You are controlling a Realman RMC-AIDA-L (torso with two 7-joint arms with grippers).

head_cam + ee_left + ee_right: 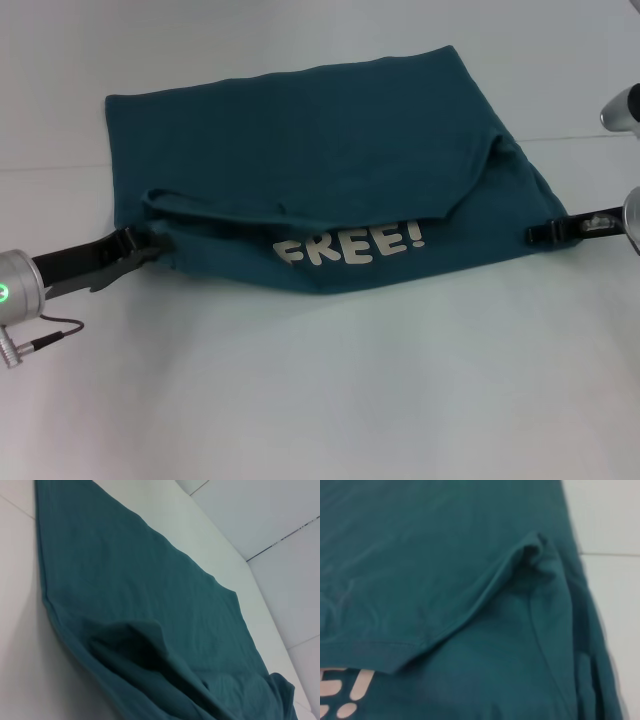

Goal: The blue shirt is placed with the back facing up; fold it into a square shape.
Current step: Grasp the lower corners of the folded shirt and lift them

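Large dark teal-blue cotton T-shirt (310, 140) lies partly folded on the plain white tabletop (330, 400), w/ a lower layer poking out nearest the robot showing white block letters "FREE!" (350, 246). Left gripper (150, 247) sits at the shirt's left edge, fingertips pinching the fabric fold. Right gripper (535, 234) is at the right edge, just beside the cloth, finger state unclear.

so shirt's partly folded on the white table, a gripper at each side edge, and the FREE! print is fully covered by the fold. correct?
Not quite: the FREE! lettering is exposed, not covered. The head view shows it in the open on the blue shirt, just below the folded-over hem. The rest holds: the shirt is partly folded on the white table, with the left gripper and right gripper at its side edges.
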